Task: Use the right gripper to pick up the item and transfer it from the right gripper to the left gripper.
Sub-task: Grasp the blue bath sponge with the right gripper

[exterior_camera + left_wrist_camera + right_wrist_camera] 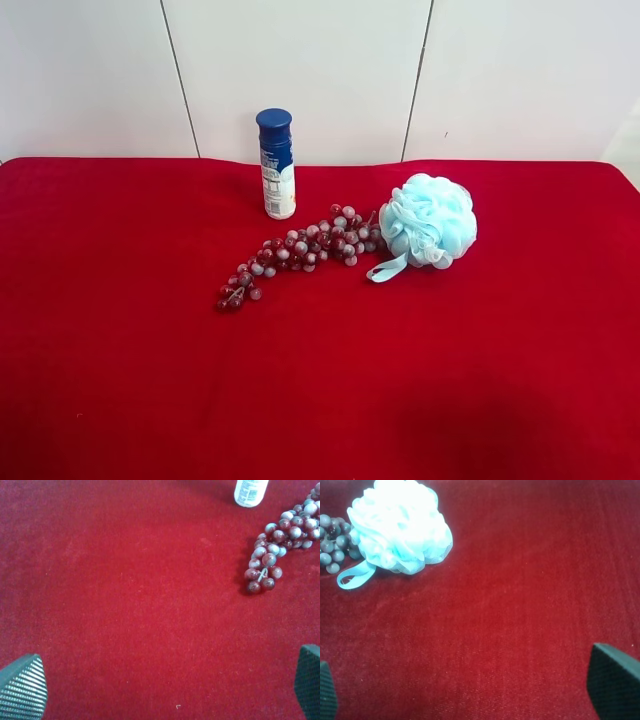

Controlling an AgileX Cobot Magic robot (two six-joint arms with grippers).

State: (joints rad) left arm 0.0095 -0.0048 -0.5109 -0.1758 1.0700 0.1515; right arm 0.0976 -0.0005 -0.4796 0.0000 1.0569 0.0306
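Observation:
The light-blue mesh bath pouf (pixel 432 222) lies on the red cloth, right of centre, its ribbon loop (pixel 388 268) trailing toward the front. It touches the red grape bunch (pixel 300 250). In the right wrist view the pouf (pixel 400 525) sits far from my right gripper (pixel 475 690), which is open and empty over bare cloth; only its fingertips (pixel 615 685) show. My left gripper (pixel 165 690) is open and empty above bare cloth, with the grape bunch (pixel 280 545) well away from it. Neither arm shows in the exterior high view.
A white bottle with a blue cap (pixel 277 165) stands upright behind the grapes; its base shows in the left wrist view (pixel 250 492). The red cloth (pixel 120 350) covers the table, with a white panelled wall (pixel 300 70) behind.

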